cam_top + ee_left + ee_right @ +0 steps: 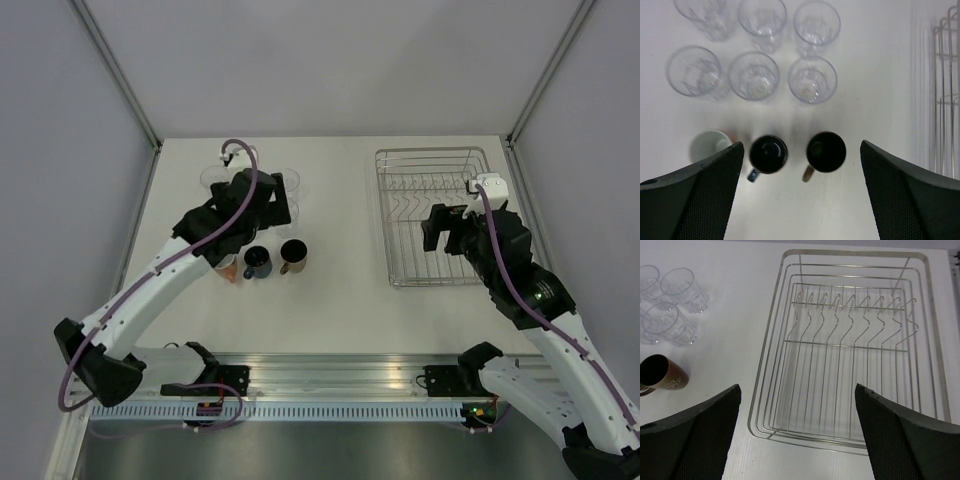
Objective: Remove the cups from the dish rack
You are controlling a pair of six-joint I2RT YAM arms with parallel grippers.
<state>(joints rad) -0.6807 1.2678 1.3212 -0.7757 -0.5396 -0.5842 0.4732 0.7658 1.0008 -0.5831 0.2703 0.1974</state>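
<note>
Silver wire is being shown at the far right of the counter (340, 300), where the rack (386, 215) is lying flat. The right pincer (436, 228) is being held above it. The cups are being kept well left of the rack, all on the counter. The glasses (288, 185) are being partly hidden by the left arm (160, 280), and three mugs are being lined up nearer the bases: the salmon mug (228, 268), the blue mug (257, 262) and the brown mug (293, 255). The left pincer (255, 215) is being held above this group.

From the left wrist, six glasses are being shown upright in two rows of three, with the mugs in a row below them. The dark fingers (700, 195) are being spread wide at the lower corners and nothing is being pinched. The blue and brown mugs are being framed between them, while the salmon mug is being partly covered by the left finger. Rack bars are being glimpsed at the right edge.

From the right wrist, that pincer's fingers are likewise being spread wide, with nothing pinched. The rack is being seen below them, a row of prongs (855, 302) crossing its far part. Some glasses and the brown mug are being shown on the counter to its left.
</note>
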